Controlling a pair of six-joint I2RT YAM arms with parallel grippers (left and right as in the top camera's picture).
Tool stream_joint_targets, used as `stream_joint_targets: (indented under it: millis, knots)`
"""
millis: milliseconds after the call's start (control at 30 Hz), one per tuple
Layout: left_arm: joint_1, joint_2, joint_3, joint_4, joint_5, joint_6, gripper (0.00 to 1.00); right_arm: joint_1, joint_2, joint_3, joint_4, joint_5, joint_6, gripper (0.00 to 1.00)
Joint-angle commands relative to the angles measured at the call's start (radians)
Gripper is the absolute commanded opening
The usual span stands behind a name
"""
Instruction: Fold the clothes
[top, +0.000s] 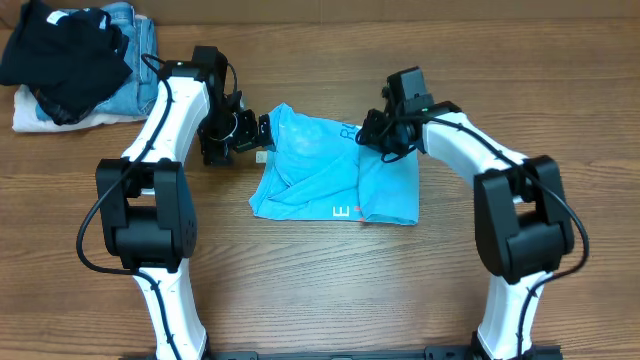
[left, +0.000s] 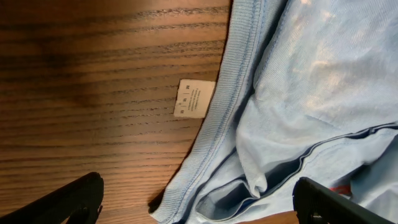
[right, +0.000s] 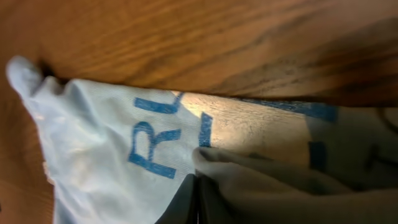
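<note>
Wood-grain counter (top: 330, 290). Centre: light sky-blue T-shirt (top: 320, 170), partly folded, lying flat. Left pincer (top: 262, 130) at its far-left collar edge, jaws wide, gripping nothing. Right pincer (top: 370, 138) at top edge, clamped on fabric fold. Far left: black garment (top: 65, 50) atop blue denim jeans (top: 135, 30).

Print on the small white sewn-in label (left: 194, 98) is way too tiny to read. Left gripper (left: 198, 190) fingers (left: 68, 200) are cut off by the bottom edge of the wrist cam, same w/ the right gripper (right: 198, 200). Blue lettering on the light sky-blue T-shirt (right: 93, 143) is partly under a fold, only "RL" readable. Blue denim jeans (top: 140, 30) are mostly buried under the crumpled black garment (top: 65, 50)
</note>
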Motion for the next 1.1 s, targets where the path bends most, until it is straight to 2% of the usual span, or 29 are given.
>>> stream_joint_targets:
  millis: [0,167,367,500,633,767,900,1067]
  knots:
    - [-0.006,0.010,-0.017,0.000,-0.003,0.027,1.00,-0.039,0.005,0.000,-0.001,-0.065,-0.027,0.04]
    - [-0.006,0.010,-0.017,-0.002,-0.004,0.027,1.00,-0.118,-0.076,0.045,-0.078,-0.260,-0.136,0.04]
    - [-0.006,0.010,-0.017,-0.002,-0.004,0.027,1.00,-0.179,-0.274,0.066,-0.206,-0.301,-0.136,0.04]
    - [-0.006,0.010,-0.017,-0.002,-0.003,0.027,1.00,-0.182,-0.349,0.066,-0.299,-0.302,-0.230,0.06]
    - [-0.006,0.010,-0.017,-0.002,-0.003,0.027,1.00,-0.180,-0.327,0.034,-0.325,-0.328,-0.307,0.06]
    - [-0.006,0.010,-0.017,-0.003,-0.003,0.027,1.00,-0.181,-0.277,-0.054,-0.222,-0.502,-0.391,0.06]
    - [-0.006,0.010,-0.018,-0.004,-0.003,0.027,1.00,-0.181,-0.187,-0.133,-0.066,-0.636,-0.385,0.06]
    - [-0.006,0.010,-0.018,-0.021,-0.003,0.027,1.00,-0.182,-0.048,-0.146,-0.021,-0.641,-0.386,0.07]
